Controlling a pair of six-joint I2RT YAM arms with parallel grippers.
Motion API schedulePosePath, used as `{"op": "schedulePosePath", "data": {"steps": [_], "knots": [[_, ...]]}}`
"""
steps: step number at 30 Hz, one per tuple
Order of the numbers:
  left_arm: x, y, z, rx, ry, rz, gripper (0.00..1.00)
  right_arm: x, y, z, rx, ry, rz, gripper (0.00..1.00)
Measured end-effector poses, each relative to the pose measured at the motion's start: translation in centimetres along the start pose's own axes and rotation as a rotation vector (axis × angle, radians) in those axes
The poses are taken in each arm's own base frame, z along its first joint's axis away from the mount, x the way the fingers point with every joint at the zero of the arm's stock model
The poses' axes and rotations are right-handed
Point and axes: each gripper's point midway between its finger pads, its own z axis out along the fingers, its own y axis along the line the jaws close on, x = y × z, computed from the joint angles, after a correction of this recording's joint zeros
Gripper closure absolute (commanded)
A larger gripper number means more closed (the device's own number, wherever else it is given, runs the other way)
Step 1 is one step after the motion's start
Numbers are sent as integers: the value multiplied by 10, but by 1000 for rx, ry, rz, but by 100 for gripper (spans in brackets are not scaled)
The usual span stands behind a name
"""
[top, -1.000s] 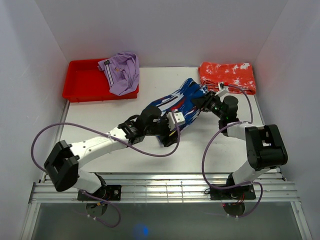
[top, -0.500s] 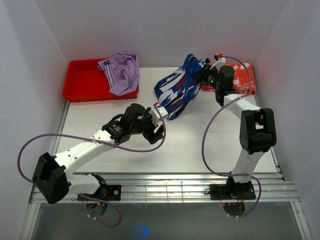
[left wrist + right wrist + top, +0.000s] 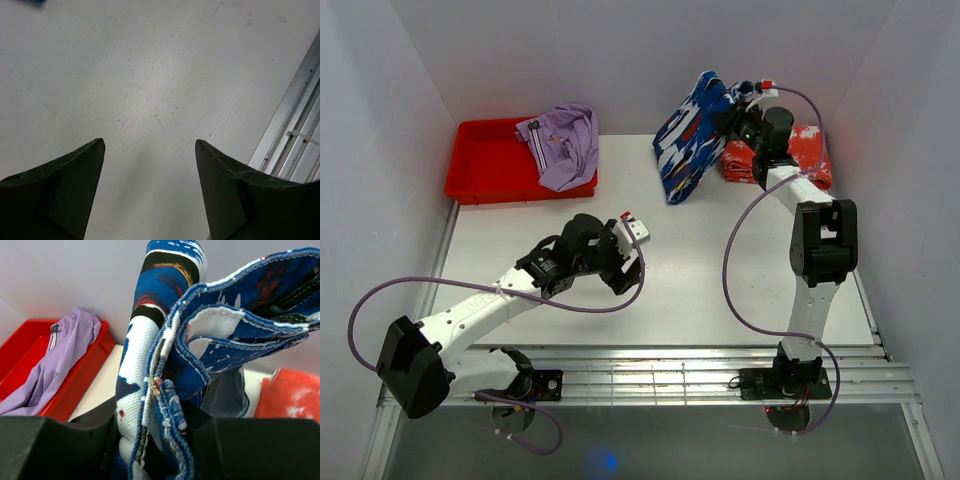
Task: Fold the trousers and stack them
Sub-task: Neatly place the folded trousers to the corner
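The right claw [image 3: 738,120] is clamped on one edge of the trousers [image 3: 688,138]. It holds them in the air, and the folded cloth hangs down and to the left of this claw, clear of the table [image 3: 700,280]. In the right wrist view several layers of the blue print are bunched between the fingers [image 3: 75,450], so the grip seems to take the whole fold and not only 1 layer.

The orange-red garment [image 3: 812,160] lies folded just below and to the right of the right claw. I judge that the step in hand is to put the trousers on top of it as a stack. To do it well, the claw should come over this garment and go down slowly, so that the hanging end touches first and the rest lies flat over it. It should let go only when the cloth rests, or the fold may fall open.

The left claw [image 3: 150,145] has its fingers wide apart, with nothing between them and only bare table below.

Count: 1 pair of trousers, 1 orange-red garment, 1 lilac garment [image 3: 565,145], 1 red tray [image 3: 480,170], 2 claws.
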Motion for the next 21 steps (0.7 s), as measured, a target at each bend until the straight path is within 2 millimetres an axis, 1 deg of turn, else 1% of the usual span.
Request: {"op": "schedulePosePath", "data": {"steps": [2,5,14,19,21], "knots": [[2,0,0,-1,8,0,7,-11,-4,5,0,-26,-28,92],[3,0,-1,-1,10,0,4,-29,-10,14,-2,-70,-65,92],[3,0,-2,-3,12,-1,3,-79,-31,27,17,-174,-137,92],[2,0,-4,-5,7,0,2,-108,-32,31,15,-218,-158,92],[3,-1,-4,-4,8,0,2,-116,-30,32,12,-230,-165,92]]}}
